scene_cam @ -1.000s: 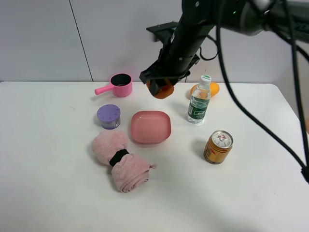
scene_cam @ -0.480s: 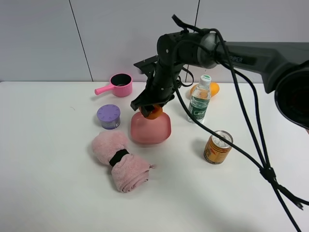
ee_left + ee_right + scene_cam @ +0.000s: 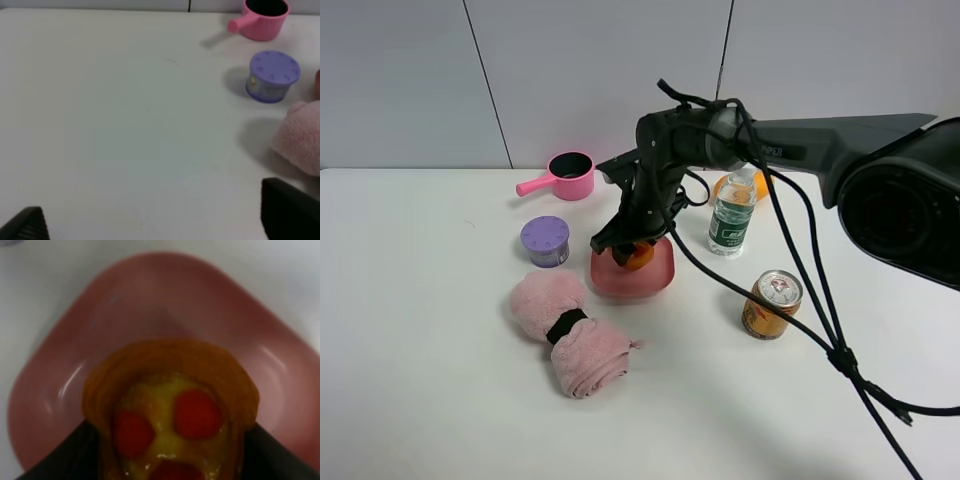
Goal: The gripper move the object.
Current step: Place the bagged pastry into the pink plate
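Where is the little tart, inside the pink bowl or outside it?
Inside it, gripped by the right gripper: the wrist view shows the tart ringed by the pink bowl. Whether it touches bottom, cannot tell.

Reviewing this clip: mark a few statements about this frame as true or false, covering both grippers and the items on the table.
1. The right gripper is shut on the toy tart over the pink bowl. True.
2. The gold can lies on its side. False: it stands upright on the table, top facing up.
3. The left gripper grips the purple tub. False: its fingers are spread wide with nothing between them, and the tub stands apart from it on the table.
4. The orange fruit sits behind the water bottle, seen from the high camera. True.
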Controlling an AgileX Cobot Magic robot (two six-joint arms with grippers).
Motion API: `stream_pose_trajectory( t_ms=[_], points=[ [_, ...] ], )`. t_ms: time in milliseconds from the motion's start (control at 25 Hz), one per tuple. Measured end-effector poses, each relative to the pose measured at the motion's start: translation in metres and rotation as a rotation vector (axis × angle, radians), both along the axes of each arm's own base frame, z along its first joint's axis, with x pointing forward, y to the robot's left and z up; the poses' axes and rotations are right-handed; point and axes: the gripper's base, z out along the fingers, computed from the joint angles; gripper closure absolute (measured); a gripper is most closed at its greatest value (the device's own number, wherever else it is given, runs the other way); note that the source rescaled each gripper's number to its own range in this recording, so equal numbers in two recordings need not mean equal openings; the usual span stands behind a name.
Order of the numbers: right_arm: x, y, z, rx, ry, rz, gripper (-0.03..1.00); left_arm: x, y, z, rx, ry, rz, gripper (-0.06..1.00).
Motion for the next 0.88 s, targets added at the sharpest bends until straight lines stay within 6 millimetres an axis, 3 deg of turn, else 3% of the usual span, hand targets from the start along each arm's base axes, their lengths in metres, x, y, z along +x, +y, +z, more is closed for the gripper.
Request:
stream_pose_trajectory(
  t_ms=[280, 560, 720, 800, 880],
  points=[
    [0.0, 0.0, -0.017, -0.018, 0.026, 0.0, 0.97, 0.0, 0.0, 0.0, 0.0, 0.0, 0.0, -0.06],
    [-0.001, 0.001, -0.017, -0.011, 0.047, -0.007, 0.95, 0.0, 0.0, 0.0, 0.0, 0.0, 0.0, -0.06],
    [-0.002, 0.001, -0.017, -0.009, 0.052, -0.009, 0.25, 0.0, 0.0, 0.0, 0.0, 0.0, 0.0, -0.06],
    [-0.002, 0.001, -0.015, -0.007, 0.049, -0.01, 0.07, 0.0, 0.0, 0.0, 0.0, 0.0, 0.0, -0.06],
    [-0.002, 0.001, -0.006, 0.001, 0.042, -0.01, 0.01, 0.0, 0.0, 0.0, 0.0, 0.0, 0.0, -0.06]
  ],
)
